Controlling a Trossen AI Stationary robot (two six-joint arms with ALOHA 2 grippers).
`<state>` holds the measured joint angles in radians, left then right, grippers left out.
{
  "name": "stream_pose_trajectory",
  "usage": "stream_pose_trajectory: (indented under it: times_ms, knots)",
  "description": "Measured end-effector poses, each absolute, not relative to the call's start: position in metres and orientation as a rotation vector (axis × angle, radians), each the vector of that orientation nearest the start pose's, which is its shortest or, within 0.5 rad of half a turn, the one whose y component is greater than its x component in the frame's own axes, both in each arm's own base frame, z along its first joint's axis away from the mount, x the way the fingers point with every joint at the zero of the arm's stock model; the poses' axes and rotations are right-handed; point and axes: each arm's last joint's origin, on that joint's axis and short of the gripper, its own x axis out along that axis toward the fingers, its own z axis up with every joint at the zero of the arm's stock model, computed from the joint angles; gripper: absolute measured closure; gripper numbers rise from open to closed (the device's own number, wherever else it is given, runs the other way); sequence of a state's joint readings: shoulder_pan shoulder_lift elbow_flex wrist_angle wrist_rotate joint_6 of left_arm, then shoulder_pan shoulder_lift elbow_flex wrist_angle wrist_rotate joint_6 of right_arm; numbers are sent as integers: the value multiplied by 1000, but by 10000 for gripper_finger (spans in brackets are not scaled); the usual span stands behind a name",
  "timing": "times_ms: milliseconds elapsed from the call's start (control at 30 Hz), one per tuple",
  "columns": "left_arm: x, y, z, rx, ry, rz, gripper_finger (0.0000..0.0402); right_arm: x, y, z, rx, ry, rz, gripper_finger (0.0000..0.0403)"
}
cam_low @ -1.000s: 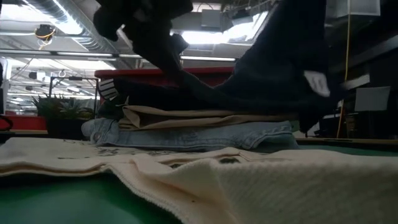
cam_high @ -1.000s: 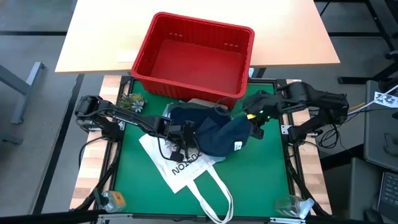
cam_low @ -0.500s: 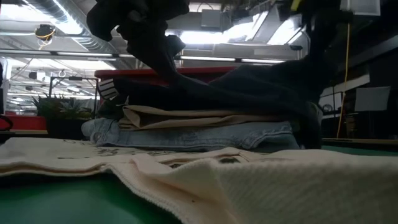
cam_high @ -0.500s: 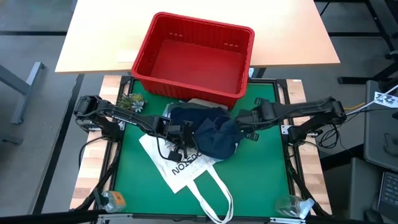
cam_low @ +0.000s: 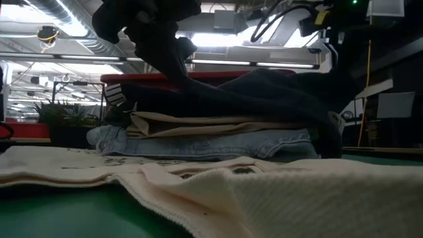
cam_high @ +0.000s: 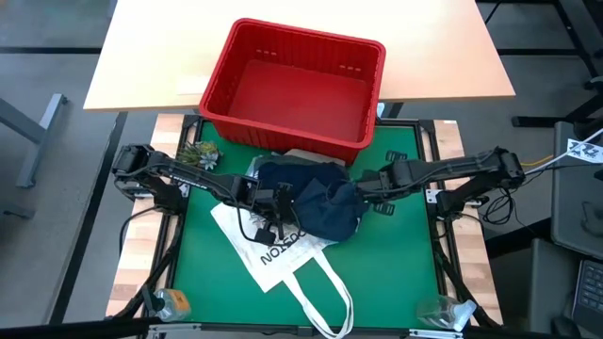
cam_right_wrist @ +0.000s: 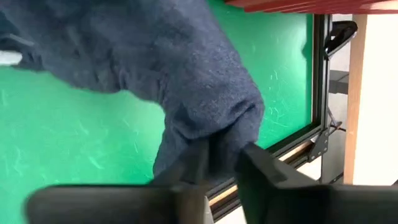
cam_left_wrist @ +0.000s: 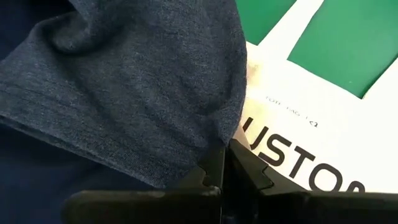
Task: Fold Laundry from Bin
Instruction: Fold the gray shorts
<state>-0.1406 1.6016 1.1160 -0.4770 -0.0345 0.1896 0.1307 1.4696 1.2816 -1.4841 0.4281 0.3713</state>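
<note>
The right tool (cam_high: pixel 366 188) has lowered the navy garment (cam_high: pixel 316 198) onto the pile, fingers parting around its edge; the left tool (cam_high: pixel 281 209) pinches it shut.

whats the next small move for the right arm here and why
Probably open the right gripper fully and back it away. Its jaws have a small gap with the navy garment still draped between them, and that garment already lies on the folded stack beside the red bin. The left gripper is shut on the opposite edge, anchoring it.
</note>
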Motion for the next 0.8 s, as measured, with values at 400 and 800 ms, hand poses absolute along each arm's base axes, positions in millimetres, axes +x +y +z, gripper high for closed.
stream_pose_trajectory:
  times_ms: [400, 800]
  knots:
    - [325, -45, 227, 254, 945, -186, 398, 224, 22, 290, -94, 1658, -374, 191]
    - [325, -45, 227, 252, 943, -184, 398, 236, 61, 284, 265, 1538, -235, 185]
